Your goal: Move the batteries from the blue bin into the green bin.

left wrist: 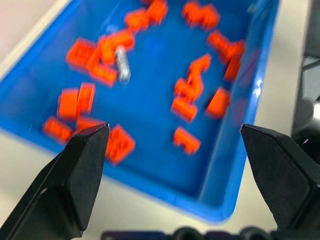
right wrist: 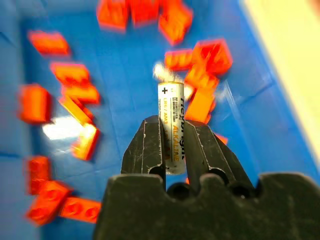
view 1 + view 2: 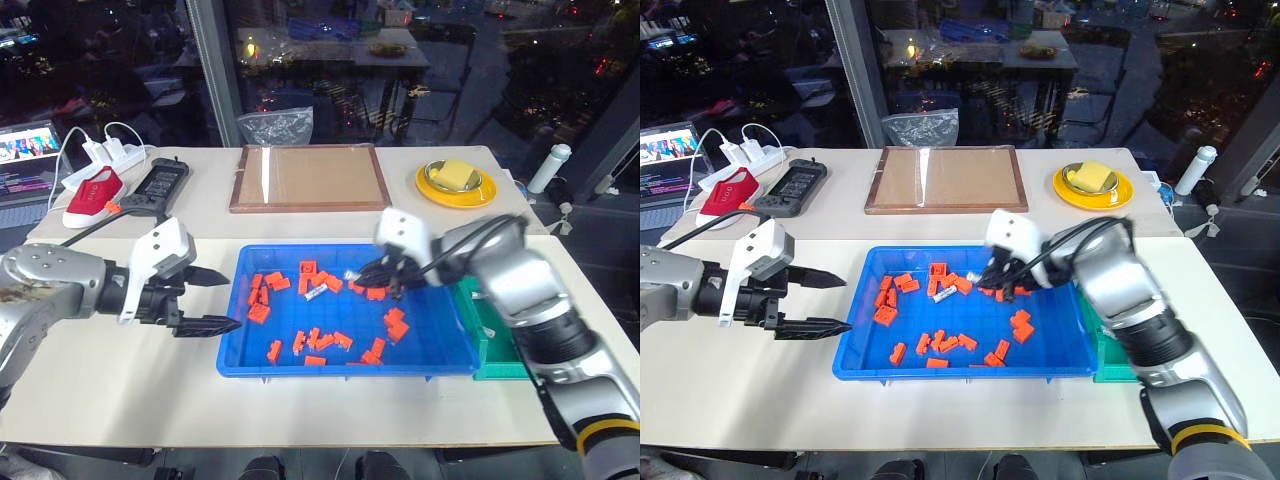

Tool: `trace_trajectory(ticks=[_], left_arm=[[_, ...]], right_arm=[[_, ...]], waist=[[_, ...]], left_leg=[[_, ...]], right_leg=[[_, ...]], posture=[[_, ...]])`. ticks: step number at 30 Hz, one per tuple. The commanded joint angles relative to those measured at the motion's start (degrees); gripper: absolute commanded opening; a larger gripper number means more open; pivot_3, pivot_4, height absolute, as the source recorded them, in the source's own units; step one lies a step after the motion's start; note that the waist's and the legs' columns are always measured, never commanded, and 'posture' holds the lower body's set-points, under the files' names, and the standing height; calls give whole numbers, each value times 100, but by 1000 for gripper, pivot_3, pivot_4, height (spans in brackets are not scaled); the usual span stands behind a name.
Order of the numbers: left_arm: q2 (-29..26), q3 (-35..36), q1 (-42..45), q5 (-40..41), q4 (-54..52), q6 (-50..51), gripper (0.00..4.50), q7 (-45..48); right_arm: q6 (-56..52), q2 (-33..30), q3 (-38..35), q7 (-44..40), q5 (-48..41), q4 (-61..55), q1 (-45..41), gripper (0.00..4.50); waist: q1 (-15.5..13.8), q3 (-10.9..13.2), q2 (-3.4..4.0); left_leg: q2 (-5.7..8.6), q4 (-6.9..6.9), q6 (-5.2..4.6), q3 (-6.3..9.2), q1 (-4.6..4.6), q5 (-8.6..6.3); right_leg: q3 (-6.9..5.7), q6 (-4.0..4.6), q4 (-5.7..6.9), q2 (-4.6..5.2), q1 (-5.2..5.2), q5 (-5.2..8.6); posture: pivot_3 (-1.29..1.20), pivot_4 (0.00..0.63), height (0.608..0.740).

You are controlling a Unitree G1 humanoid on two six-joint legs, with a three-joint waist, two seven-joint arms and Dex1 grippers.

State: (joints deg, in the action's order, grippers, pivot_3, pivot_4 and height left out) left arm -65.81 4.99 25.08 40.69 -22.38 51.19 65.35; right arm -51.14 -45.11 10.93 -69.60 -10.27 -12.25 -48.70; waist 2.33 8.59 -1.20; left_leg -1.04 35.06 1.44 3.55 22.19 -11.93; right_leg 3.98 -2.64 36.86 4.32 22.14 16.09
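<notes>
Left gripper (image 3: 212, 300) is held level on the near left, its two black fingers spread wide apart, pointing right. Right arm reaches in from the near right; right gripper (image 2: 172, 135) is clamped, fingers nearly together.

Pale table (image 3: 120, 380) with blue bin (image 3: 345, 368), green bin (image 3: 497, 362), wooden tray (image 3: 308, 178), yellow plate (image 3: 456, 187), red shoe (image 3: 93, 196)

A slim silver-white cylindrical battery (image 2: 172, 127) sits between the right claw's (image 2: 174, 131) fingers, above the shallow blue plastic bin (image 3: 240, 350); the deep green plastic bin (image 3: 497, 352) lies to the claw's right.
</notes>
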Motion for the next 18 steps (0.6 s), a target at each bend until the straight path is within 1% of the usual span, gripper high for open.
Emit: trace_trajectory(ticks=[1,3,4,6,7,9,12,17,18], left_arm=[[123,-204,354,-45,146,-116,4500,132],[317,-411,627,-88,285,-168,4500,188],[391,-508,726,-144,354,-207,4500,206],[476,-632,826,-235,447,-266,4500,248],[507,-674,858,-265,479,-281,4500,273],[554,-759,918,-329,526,-326,4500,345],[612,-884,1045,-438,641,-405,4500,428],[630,-932,1107,-555,698,-431,4500,541],[626,-931,1107,-564,698,-427,4500,551]], right_arm=[[-57,-868,-546,-64,-47,-70,175,252],[16,-1666,-743,-73,152,156,602,252],[-1,-1923,-852,-48,176,232,780,252],[-45,-2165,-1001,27,72,240,1025,252],[-59,-2237,-1053,56,12,211,1141,252],[-102,-2320,-1130,111,-49,163,1370,252],[-132,-2255,-1099,342,-22,206,1780,252],[-107,-2094,-983,584,-20,277,1919,252],[-54,-2081,-962,625,10,315,1907,752]], waist=[[-13,0,0],[-33,0,0],[-52,0,-2],[-75,0,-1],[-39,0,3],[45,-1,5],[93,-1,5],[92,-1,6],[82,-1,6]], left_leg=[[-1,2,0,-1,-2,0],[0,0,-1,-5,-1,0],[0,1,-1,-4,1,0],[5,4,-1,-8,6,0],[4,6,-2,-17,5,-1],[0,4,-3,-25,0,-1],[-11,1,-4,-24,-10,-2],[-5,7,-4,-25,-5,-2],[-5,8,-4,-25,-4,-2]], right_leg=[[0,0,-1,0,-2,0],[1,0,-7,1,-1,0],[0,-1,-8,1,-2,1],[2,-1,-13,6,-1,1],[8,-1,-13,6,-1,1],[17,-1,-7,4,2,1],[16,-1,-2,-9,-1,1],[18,-2,-2,-2,0,1],[18,-2,-2,-2,0,1]], posture=[[0,150,740],[0,150,740],[0,150,740],[0,150,740],[0,150,740],[0,150,740],[0,150,740],[0,150,740],[0,150,740]])
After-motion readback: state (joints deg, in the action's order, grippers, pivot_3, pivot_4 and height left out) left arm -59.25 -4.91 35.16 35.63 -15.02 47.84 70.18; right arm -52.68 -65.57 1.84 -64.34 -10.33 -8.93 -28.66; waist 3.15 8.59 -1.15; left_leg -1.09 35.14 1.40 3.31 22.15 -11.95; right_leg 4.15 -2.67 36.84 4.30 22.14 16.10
